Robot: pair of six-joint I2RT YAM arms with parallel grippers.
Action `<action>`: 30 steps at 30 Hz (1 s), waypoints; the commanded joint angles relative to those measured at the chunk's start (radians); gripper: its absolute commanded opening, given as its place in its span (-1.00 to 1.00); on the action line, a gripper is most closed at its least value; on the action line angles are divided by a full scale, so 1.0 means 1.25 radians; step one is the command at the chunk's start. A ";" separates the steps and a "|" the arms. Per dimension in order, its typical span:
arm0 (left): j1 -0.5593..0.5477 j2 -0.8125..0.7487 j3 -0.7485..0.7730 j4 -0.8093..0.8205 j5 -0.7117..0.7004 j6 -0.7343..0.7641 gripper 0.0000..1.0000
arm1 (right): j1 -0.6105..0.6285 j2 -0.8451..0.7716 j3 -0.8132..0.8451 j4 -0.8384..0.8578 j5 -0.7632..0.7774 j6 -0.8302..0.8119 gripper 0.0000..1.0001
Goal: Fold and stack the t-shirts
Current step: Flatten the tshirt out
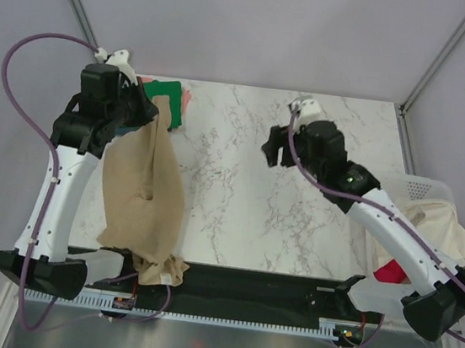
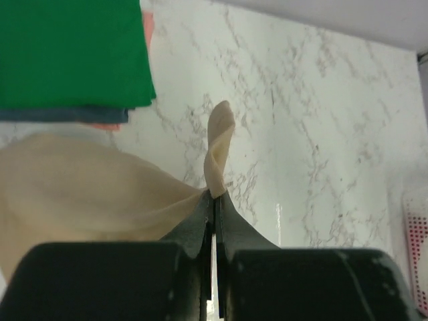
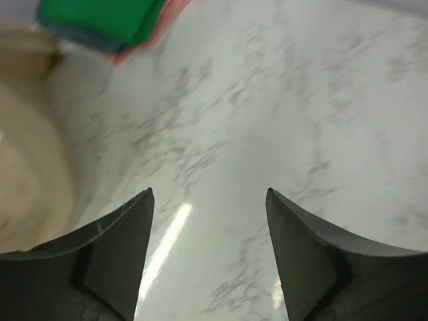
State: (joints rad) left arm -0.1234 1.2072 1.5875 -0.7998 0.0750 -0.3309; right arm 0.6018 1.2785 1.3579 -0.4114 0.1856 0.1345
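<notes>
My left gripper is shut on the tan t-shirt and holds its top edge up at the back left. The cloth hangs down to the table's near edge. In the left wrist view the gripper pinches a twisted tan fold. A folded stack lies at the back left: green t-shirt on top, a dark blue-grey one and a salmon-pink one under it. My right gripper is open and empty above the bare marble; in its own view the gripper shows nothing between its fingers.
A white mesh basket at the right edge holds a cream t-shirt and a red one. The marble tabletop lies between the arms. The tan cloth's lower hem drapes over the near edge.
</notes>
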 commanded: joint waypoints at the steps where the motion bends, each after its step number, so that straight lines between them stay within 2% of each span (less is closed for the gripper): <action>1: 0.004 -0.060 -0.091 0.035 0.045 0.017 -0.96 | 0.127 -0.120 -0.167 0.271 -0.301 0.214 0.55; 3: 0.004 -0.056 -0.154 0.035 0.054 0.024 -0.96 | 0.230 -0.095 -0.251 0.312 -0.232 0.252 0.66; 6: 0.004 -0.065 -0.218 0.031 0.026 0.043 -0.96 | 0.345 -0.026 -0.328 0.389 -0.155 0.331 0.68; 9: 0.004 -0.097 -0.278 0.030 -0.041 0.045 -0.96 | 0.463 0.076 -0.328 0.422 -0.067 0.367 0.69; 12: 0.004 -0.129 -0.333 0.035 -0.049 0.034 -0.96 | 0.538 0.178 -0.279 0.442 -0.042 0.375 0.69; 17: 0.004 -0.177 -0.396 0.045 -0.059 0.016 -0.96 | 0.586 0.299 -0.171 0.387 -0.037 0.385 0.68; 28: 0.004 -0.221 -0.467 0.068 -0.058 0.002 -0.96 | 0.705 0.349 -0.195 0.406 -0.025 0.450 0.61; 30: 0.004 -0.223 -0.475 0.069 -0.058 0.001 -0.96 | 0.724 0.361 -0.195 0.409 -0.017 0.464 0.53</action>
State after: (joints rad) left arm -0.1234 0.9501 1.0039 -0.7616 0.0235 -0.3206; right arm 1.4750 1.7046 1.0893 0.0620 0.1390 0.6685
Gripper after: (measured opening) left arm 0.026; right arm 0.775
